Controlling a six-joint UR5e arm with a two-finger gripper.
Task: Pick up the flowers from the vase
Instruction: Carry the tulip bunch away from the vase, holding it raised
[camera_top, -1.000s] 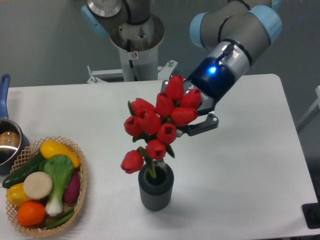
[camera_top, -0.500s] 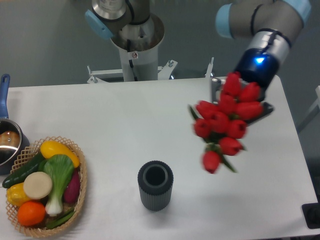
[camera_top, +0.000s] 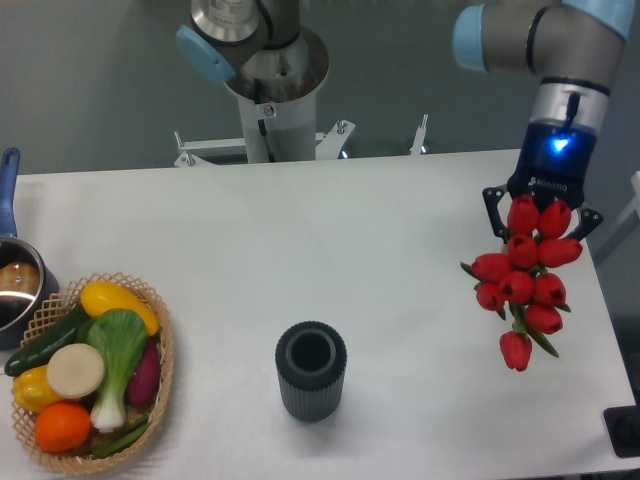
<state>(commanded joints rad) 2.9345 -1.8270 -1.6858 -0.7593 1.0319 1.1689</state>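
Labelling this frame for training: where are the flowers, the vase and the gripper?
flowers (camera_top: 524, 279), fixed camera, middle bud of the bunch.
vase (camera_top: 311, 388), fixed camera, ribbed side.
gripper (camera_top: 541, 212), fixed camera, between fingertips.

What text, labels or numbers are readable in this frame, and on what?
None can be read.
Gripper body: a faint light line of print below the blue light, too blurred to read.
Robot base column: a small white sticker with a red mark, too small to read.
Flowers, vase, wicker basket: no text.
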